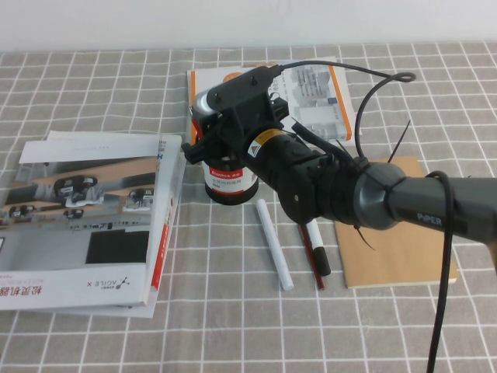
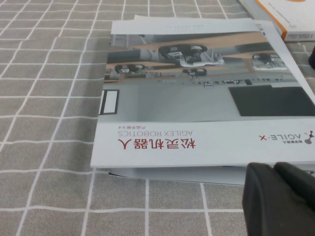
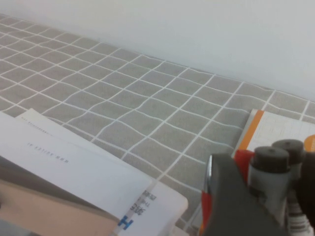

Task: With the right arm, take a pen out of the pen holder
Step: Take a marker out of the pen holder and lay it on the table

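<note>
The pen holder (image 1: 230, 183), a red-and-white can, stands mid-table, half hidden under my right gripper (image 1: 205, 144). In the right wrist view that gripper (image 3: 268, 199) is lowered over the holder's red rim (image 3: 242, 160). Its two dark fingers (image 3: 227, 196) stand on either side of a grey-capped marker (image 3: 268, 169), with a gap to the far finger, so it is open. A second dark-capped pen (image 3: 290, 147) rises just behind. My left gripper (image 2: 281, 196) is shut with nothing in it, low at the near edge of the booklet (image 2: 197, 98).
A white pen (image 1: 274, 242), a black marker (image 1: 317, 247) and a thin red pencil (image 1: 308, 252) lie on the checked cloth in front of the holder. A brown notebook (image 1: 396, 233) lies on the right, an orange-edged book (image 1: 311, 85) behind, and a large booklet (image 1: 85, 225) on the left.
</note>
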Robot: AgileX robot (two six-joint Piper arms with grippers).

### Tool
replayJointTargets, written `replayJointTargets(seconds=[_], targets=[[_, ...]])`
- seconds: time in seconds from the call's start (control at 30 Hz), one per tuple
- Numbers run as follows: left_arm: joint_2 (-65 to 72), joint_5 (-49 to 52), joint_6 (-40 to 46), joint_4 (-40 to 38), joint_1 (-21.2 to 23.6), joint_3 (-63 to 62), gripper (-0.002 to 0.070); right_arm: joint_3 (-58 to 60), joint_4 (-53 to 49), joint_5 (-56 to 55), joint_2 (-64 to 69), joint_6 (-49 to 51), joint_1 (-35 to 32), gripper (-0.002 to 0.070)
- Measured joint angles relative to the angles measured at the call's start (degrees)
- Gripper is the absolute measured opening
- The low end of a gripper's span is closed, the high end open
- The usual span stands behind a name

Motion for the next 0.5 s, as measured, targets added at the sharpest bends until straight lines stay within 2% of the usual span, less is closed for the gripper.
replayJointTargets(seconds=[0.5], targets=[[0.0,0.0,0.0,0.0,0.0,0.0,-0.0005,-0.59,0.47,0.04,1.0,0.0,0.0,0.0233]])
